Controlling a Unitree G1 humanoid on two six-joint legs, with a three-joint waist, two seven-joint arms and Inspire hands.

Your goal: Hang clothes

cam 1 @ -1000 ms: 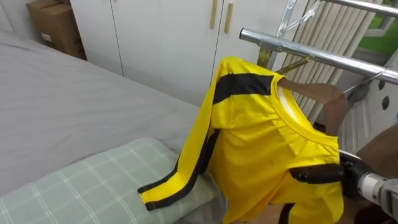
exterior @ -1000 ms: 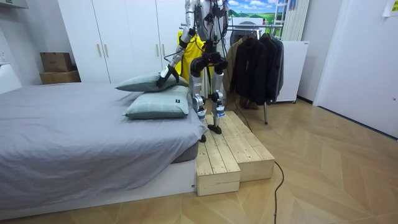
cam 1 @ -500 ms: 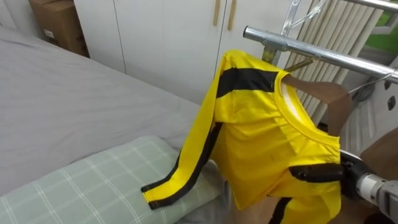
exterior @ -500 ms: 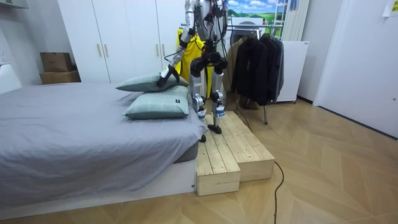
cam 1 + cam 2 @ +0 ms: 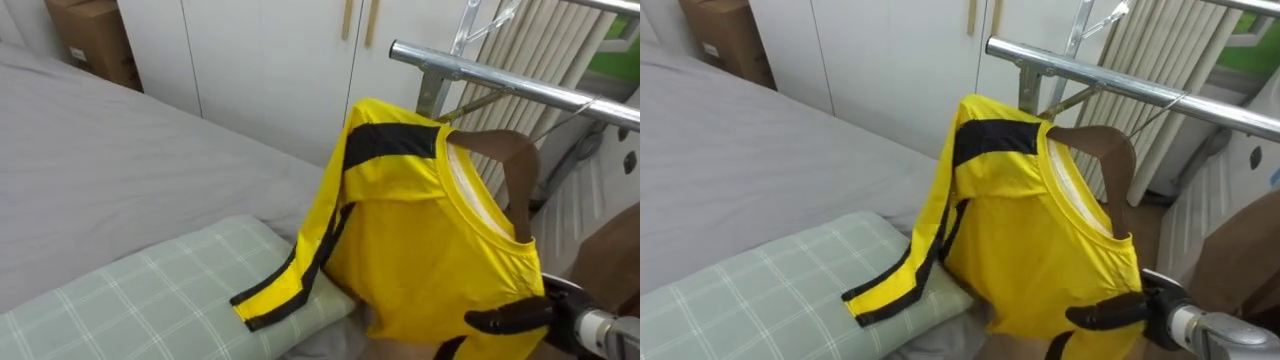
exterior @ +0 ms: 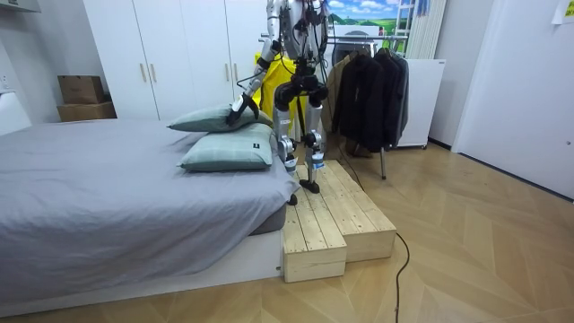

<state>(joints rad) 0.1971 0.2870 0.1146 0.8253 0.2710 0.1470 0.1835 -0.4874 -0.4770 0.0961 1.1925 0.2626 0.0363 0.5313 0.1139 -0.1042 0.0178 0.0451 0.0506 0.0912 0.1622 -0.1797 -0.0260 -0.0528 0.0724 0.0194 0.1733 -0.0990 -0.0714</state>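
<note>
Eye views: yellow shirt (image 5: 420,250) on wooden hanger (image 5: 510,160) just below metal rail (image 5: 500,82), sleeve trailing onto checked pillow (image 5: 150,290); right hand (image 5: 510,318) apparently pinching shirt's shoulder side below the collar | Room view: robot stands on wooden platform (image 6: 332,215) beside bed (image 6: 108,188).

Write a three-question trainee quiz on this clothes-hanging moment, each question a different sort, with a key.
1. True or false: the yellow shirt sits on a wooden hanger.
2. The shirt's trailing sleeve end rests on: A) the checked pillow; B) the floor; C) the metal rail.
3. Fill in: the robot hand gripping the shirt is the ___ one.
Key: 1 true; 2 A; 3 right.
</note>
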